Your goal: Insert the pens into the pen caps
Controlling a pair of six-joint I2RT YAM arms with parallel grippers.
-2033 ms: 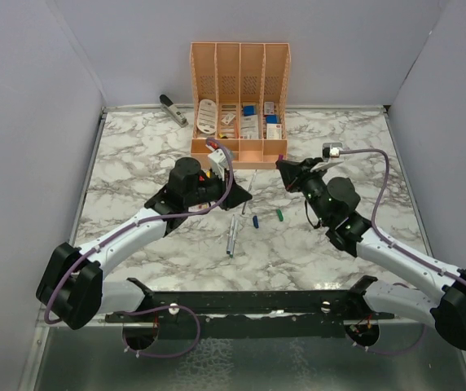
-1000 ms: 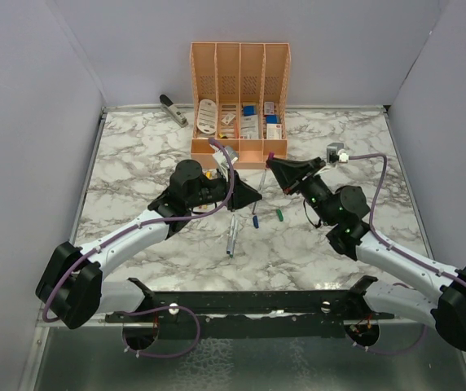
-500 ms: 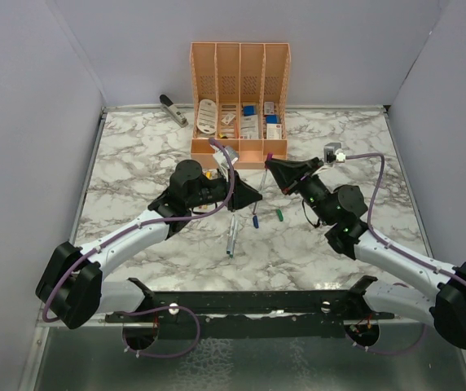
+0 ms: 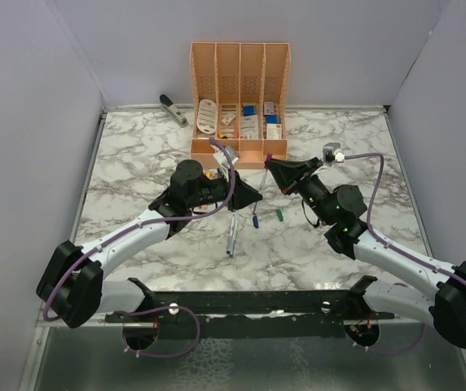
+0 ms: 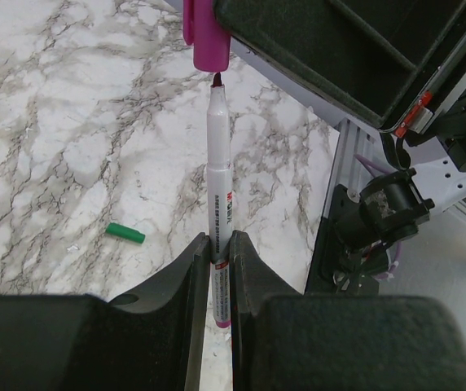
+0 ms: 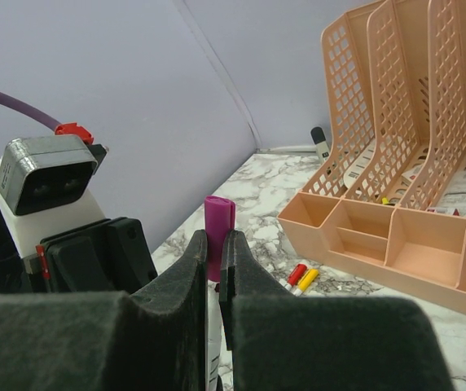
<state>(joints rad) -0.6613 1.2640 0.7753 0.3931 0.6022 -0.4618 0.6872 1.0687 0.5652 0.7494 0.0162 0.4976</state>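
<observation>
We take the orange organizer (image 4: 239, 98) at the back of the marble table (image 4: 135, 163) as our reference.

Just in front of its front trays, the two arms meet above the tabletop. The left gripper (image 5: 219, 261) is clamped on a pale pen (image 5: 219, 187), its two fingers pressed against the lower part of the barrel. The pen stands up out of the fingers, with its dark tip pointing at the mouth of the magenta cap (image 5: 206, 37).

The right gripper (image 6: 214, 261) is closed on that magenta cap (image 6: 218, 232), which is pinched between its fingers with the closed end sticking up. From the left wrist we see the pen tip right at the cap's opening, lined up with it. We cannot tell whether it has entered.

From above, the left gripper (image 4: 257, 196) and right gripper (image 4: 270, 166) sit close together in front of the organizer's right half.

Further out from the organizer, beyond the grippers, a green cap (image 4: 280, 215) and a blue cap (image 4: 255, 220) lie apart on the table. Some loose pens (image 4: 231, 235) lie a little further out again.

Close to the organizer's front left corner sit red and yellow pieces (image 6: 301, 278), side by side. We cannot tell whether they are caps alone.

A grey stapler (image 4: 172, 108) lies to the left of the organizer, near the back wall.
</observation>
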